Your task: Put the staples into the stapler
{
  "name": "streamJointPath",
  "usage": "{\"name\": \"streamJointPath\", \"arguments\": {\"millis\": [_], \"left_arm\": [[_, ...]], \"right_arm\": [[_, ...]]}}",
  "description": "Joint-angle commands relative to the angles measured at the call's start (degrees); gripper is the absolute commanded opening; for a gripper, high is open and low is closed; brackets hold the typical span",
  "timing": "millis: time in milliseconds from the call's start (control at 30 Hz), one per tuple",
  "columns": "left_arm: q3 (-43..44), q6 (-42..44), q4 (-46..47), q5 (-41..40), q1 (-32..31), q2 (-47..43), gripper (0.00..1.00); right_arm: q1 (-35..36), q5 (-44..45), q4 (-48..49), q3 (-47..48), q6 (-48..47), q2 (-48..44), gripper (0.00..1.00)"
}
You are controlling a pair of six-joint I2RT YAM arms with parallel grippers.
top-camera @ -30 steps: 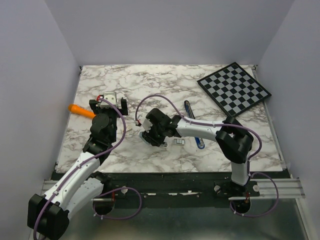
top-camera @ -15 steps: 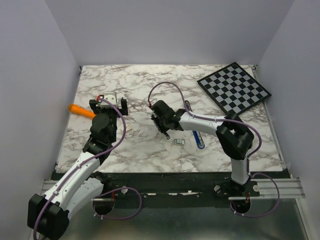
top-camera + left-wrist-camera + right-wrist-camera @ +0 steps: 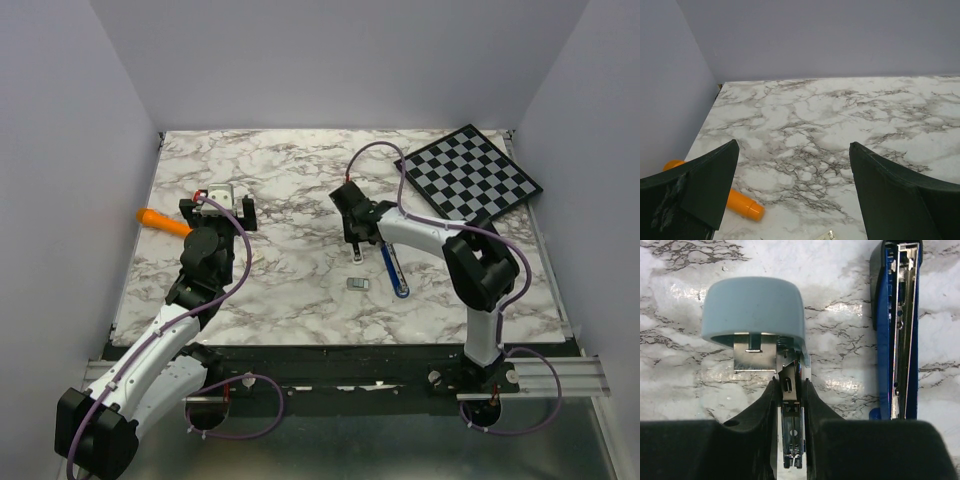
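Currently grips the stapler (image 3: 392,270) by the silvery metal strip under its light blue top (image 3: 754,310), with the right fingers (image 3: 771,397) closed to a narrow gap at lower centre of the wrist frame. Shows a second, dark blue stapler (image 3: 895,340) flat on the marble bench (image 3: 280,180) at right, channel up, apart from the held piece. Places the staples (image 3: 357,284) lower centre overhead, near the dark blue stapler's left. Has the left fingers (image 3: 705,180) spread fully wide, holding nothing.
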Motion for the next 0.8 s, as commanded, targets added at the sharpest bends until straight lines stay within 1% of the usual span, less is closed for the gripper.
{"name": "streamJointPath", "arguments": {"millis": [0,233,333,367,467,533,567,667,767], "left_arm": [[0.83,-1.18,0.63,1.49,0.28,-0.16,0.99],[0.83,-1.36,0.54,1.84,0.28,-0.42,0.99],[0.83,-1.53,0.54,1.93,0.28,-0.43,0.99],[0.92,-1.53,0.54,2.02,0.28,-0.43,0.99],[0.75,-1.71,0.36,2.19,0.28,-0.6,0.99],[0.83,-1.8,0.36,2.19,0.19,-0.6,0.99],[0.75,-1.89,0.36,2.19,0.19,-0.69,0.99],[0.83,-2.06,0.27,2.28,0.19,-0.95,0.99],[0.74,-2.15,0.19,2.2,0.1,-1.13,0.99]], "right_arm": [[0.14,3.02,-2.72,-3.18,3.95,-1.94,0.2],[0.05,0.91,-0.35,-7.66,0.52,-5.1,0.2],[-0.04,0.03,-0.44,-8.19,0.26,-5.28,0.23],[-0.04,-0.14,-0.44,-8.45,0.34,-5.37,0.29],[-0.12,-0.14,-0.44,-8.54,0.96,-6.07,0.4],[-0.04,-0.23,-0.61,-8.54,1.49,-6.6,0.46],[-0.04,-0.23,-0.88,-8.46,1.57,-7.39,0.51],[-0.04,0.03,-2.1,-8.28,2.19,-9.75,0.58],[-0.04,-0.14,-3.6,-8.54,2.37,-12.22,0.59]]}}
